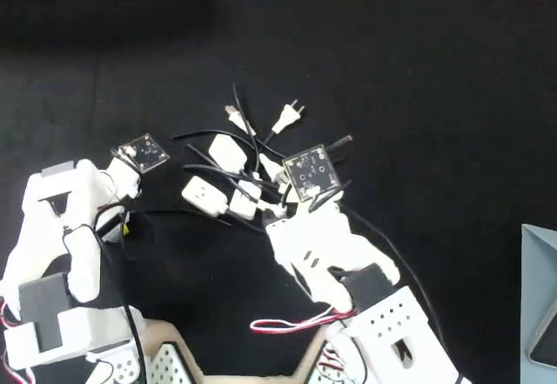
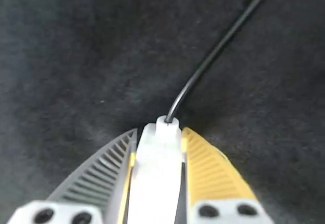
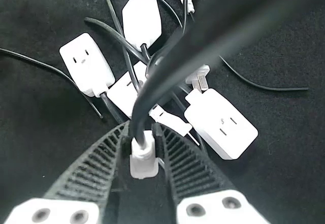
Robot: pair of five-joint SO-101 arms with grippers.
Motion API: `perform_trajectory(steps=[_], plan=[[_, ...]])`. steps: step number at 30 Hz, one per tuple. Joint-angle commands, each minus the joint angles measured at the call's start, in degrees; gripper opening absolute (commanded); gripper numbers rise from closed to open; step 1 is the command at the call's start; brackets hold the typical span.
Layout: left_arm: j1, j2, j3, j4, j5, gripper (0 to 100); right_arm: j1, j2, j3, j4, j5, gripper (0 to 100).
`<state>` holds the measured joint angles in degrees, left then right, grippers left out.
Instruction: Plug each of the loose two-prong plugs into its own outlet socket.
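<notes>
High view over the black cloth [image 1: 435,70]: at left, the left gripper [image 2: 159,132] is clamped on a white corded piece [image 2: 156,173], cord end outward, low over bare cloth. We cannot tell whether it is a plug or a socket.

At centre lies the heap, where several white sockets, one face-up socket [image 3: 86,64] among them, are tangled with a loose plug [image 1: 287,119].

Just right of it, the right gripper [image 3: 141,128] pinches what looks like a small white plug [image 3: 143,160], its black cord [image 3: 213,31] arching over the heap, near a second socket [image 3: 221,118].

We judge that grasping and sorting out the pieces is the step in hand. Next, the prongs must meet the slots of a steadied socket, and crossing cords could drag neighbours along. A grey bin [image 1: 540,288] sits far right, well apart.
</notes>
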<state>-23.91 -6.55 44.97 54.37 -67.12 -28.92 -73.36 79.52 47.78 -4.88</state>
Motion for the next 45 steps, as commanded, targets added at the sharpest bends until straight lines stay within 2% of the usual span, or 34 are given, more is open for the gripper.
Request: perform_trajectory(steps=[1, 8, 13, 17, 24, 27, 31, 33, 38, 41, 45], plan=[[1.19, -4.57, -2.51, 5.71, 0.79, 3, 0.97, -0.84, -0.31, -1.14, -0.62, 1.3], [3.30, -23.82, -1.98, 18.99, 0.88, 3, 0.97, -0.84, -0.31, -1.05, -0.62, 1.3], [5.14, -33.32, -1.71, 19.87, 4.57, 3, 0.97, -1.01, -0.31, -0.97, -0.62, 1.3], [7.60, -34.46, 2.51, 11.60, 11.60, 3, 0.97, -1.10, -0.31, -0.97, -0.62, 1.3], [11.47, -34.46, 17.01, -15.30, 27.52, 3, 0.97, -1.19, -0.31, -1.05, -0.62, 1.3], [12.00, -34.46, 21.93, -24.62, 30.68, 3, 0.97, -1.19, -0.31, -1.05, -0.53, 1.3], [12.09, -34.46, 28.00, -33.14, 30.95, 3, 0.97, -1.10, -0.22, -1.05, -0.53, 1.3], [12.18, -34.81, 31.08, -35.08, 30.77, 6, 0.97, -1.01, -0.22, -1.05, -0.53, 1.3], [12.79, -35.16, 35.47, -35.16, 31.12, 30, 0.97, -0.92, -0.22, -1.05, -0.44, 1.3], [12.70, -35.87, 35.03, -34.64, 31.12, 30, 0.97, -0.92, -0.22, -1.05, -0.44, 1.3], [12.97, -40.79, 33.01, -26.11, 31.12, 30, 0.97, -0.92, -0.22, -0.97, -0.35, 1.3]])
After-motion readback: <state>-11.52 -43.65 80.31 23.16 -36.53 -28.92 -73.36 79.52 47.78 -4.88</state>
